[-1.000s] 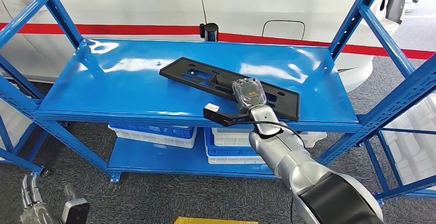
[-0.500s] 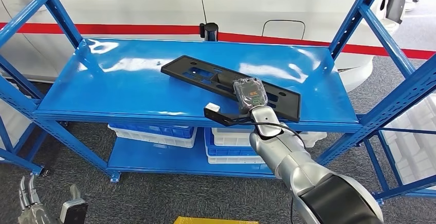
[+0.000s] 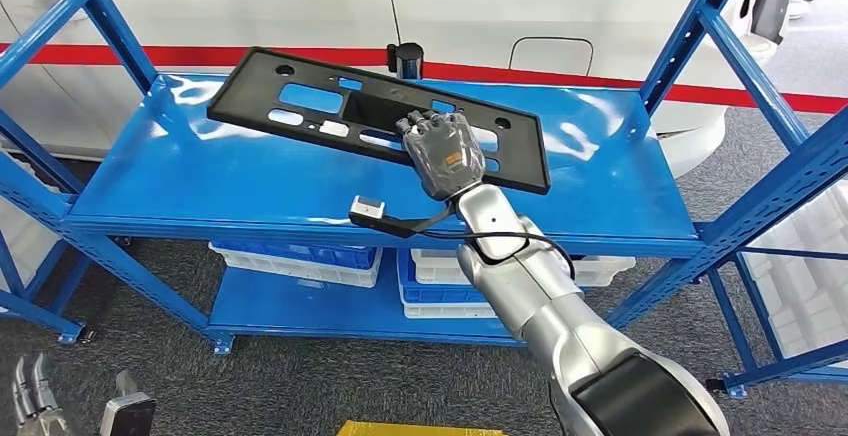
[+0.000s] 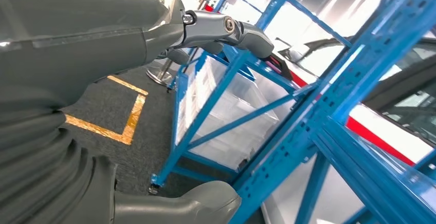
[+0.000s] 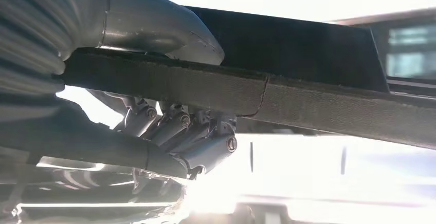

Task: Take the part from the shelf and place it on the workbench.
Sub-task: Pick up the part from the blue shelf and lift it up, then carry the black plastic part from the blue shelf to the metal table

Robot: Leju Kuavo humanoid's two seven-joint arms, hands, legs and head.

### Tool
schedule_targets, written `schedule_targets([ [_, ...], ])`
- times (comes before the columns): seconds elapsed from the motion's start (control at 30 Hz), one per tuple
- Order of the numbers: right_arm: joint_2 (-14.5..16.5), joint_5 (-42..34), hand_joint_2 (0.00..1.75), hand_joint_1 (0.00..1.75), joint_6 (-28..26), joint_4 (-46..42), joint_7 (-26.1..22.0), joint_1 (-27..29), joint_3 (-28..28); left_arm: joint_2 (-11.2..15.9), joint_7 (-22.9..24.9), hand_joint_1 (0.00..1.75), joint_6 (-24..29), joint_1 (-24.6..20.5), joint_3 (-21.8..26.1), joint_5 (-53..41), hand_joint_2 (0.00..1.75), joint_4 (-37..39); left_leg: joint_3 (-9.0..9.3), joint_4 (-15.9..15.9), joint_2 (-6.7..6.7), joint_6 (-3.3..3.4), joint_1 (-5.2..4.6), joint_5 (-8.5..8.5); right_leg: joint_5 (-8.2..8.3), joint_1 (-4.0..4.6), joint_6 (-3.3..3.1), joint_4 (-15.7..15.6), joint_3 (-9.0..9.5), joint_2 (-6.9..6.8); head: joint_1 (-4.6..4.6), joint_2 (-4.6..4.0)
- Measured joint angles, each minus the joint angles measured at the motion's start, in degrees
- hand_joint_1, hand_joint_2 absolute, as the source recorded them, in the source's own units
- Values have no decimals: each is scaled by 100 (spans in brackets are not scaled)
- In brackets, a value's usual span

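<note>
Right hand [image 3: 447,154] clamps the long black slotted plastic plate [image 3: 372,116] near its middle for balance, I judge, clear of the blue steel shelf [image 3: 200,186]; left hand [image 3: 35,406] hangs open.

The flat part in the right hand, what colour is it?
Black, plain with cut-out slots. The part shows best in the head view, held by the right hand.

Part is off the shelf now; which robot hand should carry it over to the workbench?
The right robot hand: it already grips the black plastic panel at its edge, lifted clear of the blue shelf. The left robot hand hangs low by the floor, holding nothing.
</note>
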Motion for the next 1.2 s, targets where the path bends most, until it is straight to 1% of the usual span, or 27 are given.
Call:
schedule_targets([
  [0.3, 316, -34, 175, 175, -52, -515, -459, 26, -17, 0, -1, 0, 0, 2, 174, 65, 175, 43, -1, 0, -2, 0, 0, 0, -1, 0, -1, 0, 0, -1, 1, 0],
  [0.4, 367, -55, 175, 175, -60, -599, -499, 38, -17, 0, 0, 0, 0, 2, 202, 65, 175, 69, -1, 0, -2, 0, 0, 0, -1, -1, -1, 0, 0, -1, 1, 0],
  [0.53, 377, -196, 175, 175, -101, -844, -693, 157, -13, 0, 0, 0, 0, 0, 274, 62, 175, 109, -2, 0, -1, 0, 0, 0, -1, -1, -1, -1, -1, -1, 1, 0],
  [0.63, 357, -408, 175, 175, -153, -1194, -846, 324, -2, 3, 0, 0, 0, -8, 377, 50, 175, 144, -13, 22, -6, 41, -23, -21, 11, -45, 32, -37, 15, -3, -3, 0],
  [0.7, 304, -575, 175, 175, -181, -1485, -943, 474, 2, 3, 0, 0, 0, -19, 459, 44, 175, 168, 12, -24, -2, 94, 1, 1, -9, -57, 59, -11, 7, -7, -2, 0],
  [0.73, 255, -659, 175, 175, -197, -1643, -991, 559, 3, 1, 0, 0, 0, -30, 502, 38, 175, 181, 31, -56, 4, 116, 18, 21, -71, -49, 51, 98, -44, -9, 4, 0],
  [0.77, 191, -738, 175, 175, -218, -1794, -1038, 653, 4, -1, 0, 0, 0, -47, 546, 31, 175, 198, 49, -87, 8, 135, 33, 40, -191, -43, 26, 337, -157, -11, 10, 0],
  [0.8, 117, -814, 175, 175, -245, -1935, -1082, 761, 5, -3, 0, 0, 0, -64, 593, 23, 175, 215, 55, -101, 11, 147, 38, 49, -356, -45, -8, 698, -333, -13, 14, 0],
  [0.83, 38, -892, 175, 175, -276, -2068, -1126, 878, 7, -3, 0, 0, 0, -78, 646, 17, 175, 233, 52, -102, 9, 151, 37, 50, -528, -43, -39, 1117, -547, -12, 20, 0],
  [0.87, -43, -965, 175, 175, -303, -2188, -1161, 1013, 7, -2, 0, 0, 0, -84, 696, 14, 175, 255, 49, -100, 8, 152, 35, 50, -655, -43, -49, 1491, -743, -12, 23, 0],
  [0.9, -118, -1029, 175, 175, -327, -2299, -1197, 1149, 8, -2, 0, 0, 0, -82, 742, 13, 175, 274, 45, -98, 7, 150, 33, 50, -703, -44, -38, 1697, -858, -12, 25, 0],
  [0.93, -193, -1089, 175, 175, -353, -2414, -1234, 1273, 9, -2, 0, 0, 0, -80, 783, 13, 175, 295, 42, -94, 6, 146, 31, 50, -660, -45, -8, 1680, -861, -13, 31, 0],
  [0.97, -256, -1137, 175, 175, -380, -2520, -1267, 1381, 12, -2, 0, 0, 0, -79, 811, 14, 175, 313, 41, -88, 4, 136, 31, 49, -530, -52, 33, 1417, -740, -15, 33, 0],
  [1.0, -315, -1175, 175, 175, -409, -2627, -1300, 1473, 16, -2, 0, 0, 0, -81, 830, 14, 175, 326, 39, -76, 2, 117, 32, 46, -359, -66, 73, 991, -532, -20, 36, 0],
  [1.03, -380, -1213, 175, 175, -435, -2750, -1332, 1560, 22, -2, 0, 0, 0, -82, 846, 15, 175, 337, 36, -59, -2, 85, 23, 36, -203, -71, 89, 600, -344, -25, 37, 0],
  [1.07, -442, -1243, 175, 175, -454, -2872, -1360, 1646, 28, -2, 0, 0, 0, -81, 858, 15, 175, 343, 32, -39, -7, 45, 16, 25, -84, -73, 79, 302, -197, -29, 36, 0],
  [1.1, -510, -1270, 175, 175, -469, -2994, -1383, 1736, 33, -2, 0, 0, 0, -79, 869, 15, 175, 347, 27, -24, -11, 5, 10, 20, -24, -66, 49, 162, -129, -32, 33, 0],
  [1.17, -632, -1308, 175, 175, -483, -3214, -1411, 1914, 39, -3, 0, 0, 0, -64, 884, 15, 175, 357, 22, -21, -16, -65, 17, 32, 11, -46, -33, 162, -127, -29, 32, 0],
  [1.2, -688, -1319, 175, 175, -490, -3318, -1416, 1999, 42, -4, 0, 0, 0, -54, 887, 12, 175, 361, 13, -10, -15, -93, 33, 23, 28, -57, -68, 161, -130, -30, 30, 0],
])
